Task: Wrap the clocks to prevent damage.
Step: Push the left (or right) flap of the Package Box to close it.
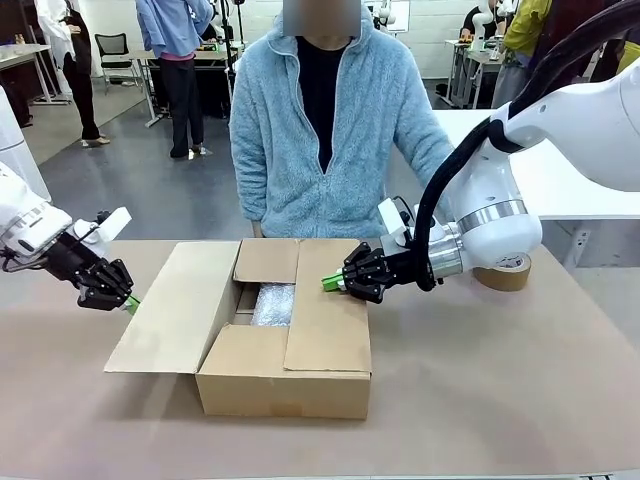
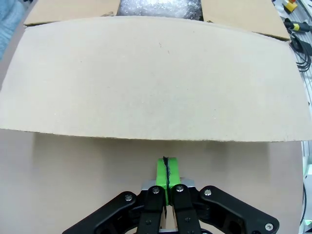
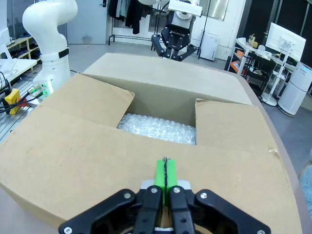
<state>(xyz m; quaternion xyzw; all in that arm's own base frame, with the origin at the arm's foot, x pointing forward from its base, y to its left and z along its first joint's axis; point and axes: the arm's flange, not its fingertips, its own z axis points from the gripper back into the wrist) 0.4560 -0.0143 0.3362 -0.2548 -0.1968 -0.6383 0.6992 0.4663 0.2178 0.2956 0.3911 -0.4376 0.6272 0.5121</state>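
Observation:
The clocks lie inside the brown carton as a bundle in whitish bubble wrap, seen through the gap between the flaps. The bundle also peeks out in the right wrist view, and at the top edge of the left wrist view as bubble wrap. My right gripper is shut and empty, its tips just over the right flap, which is folded over the top. My left gripper is shut and empty, its tips just short of the outer edge of the left flap, which slopes outward.
A person in a light blue fleece stands at the far side, right behind the carton. A brown tape roll lies on the table behind my right arm. Bare table spreads to the front and right of the carton.

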